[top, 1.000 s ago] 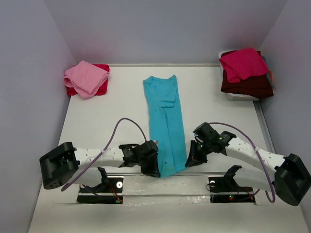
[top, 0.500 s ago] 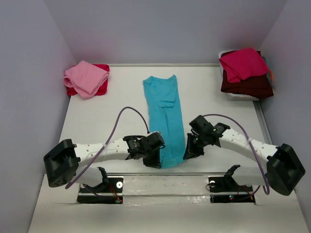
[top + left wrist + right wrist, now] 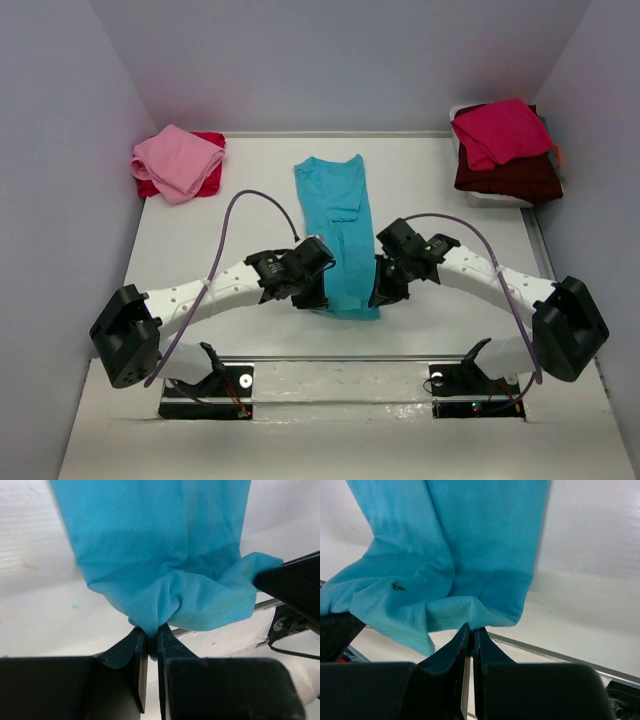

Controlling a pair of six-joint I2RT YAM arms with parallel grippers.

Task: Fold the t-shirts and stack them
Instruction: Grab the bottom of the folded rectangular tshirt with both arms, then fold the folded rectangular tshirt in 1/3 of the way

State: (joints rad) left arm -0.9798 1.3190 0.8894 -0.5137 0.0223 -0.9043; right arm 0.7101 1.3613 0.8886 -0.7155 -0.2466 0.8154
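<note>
A turquoise t-shirt (image 3: pixel 338 222) lies as a long narrow strip down the middle of the table, its near end lifted off the surface. My left gripper (image 3: pixel 314 296) is shut on the left near corner of that end (image 3: pixel 150 620). My right gripper (image 3: pixel 382 292) is shut on the right near corner (image 3: pixel 470 615). Between the two grips the hem sags a little. The pink t-shirt (image 3: pixel 177 160) lies folded on a red one (image 3: pixel 210 182) at the far left. A crimson t-shirt (image 3: pixel 500 130) lies on a dark maroon one (image 3: pixel 508 176) at the far right.
The crimson and maroon pile rests in a pale bin (image 3: pixel 490 199) by the right wall. Grey walls close in the table on three sides. A metal strip (image 3: pixel 340 356) runs along the near edge, above the arm bases.
Both grippers have carried the turquoise t-shirt's near end away from the table's near edge toward the far side, lifting it; the strip on the table now looks shorter.
</note>
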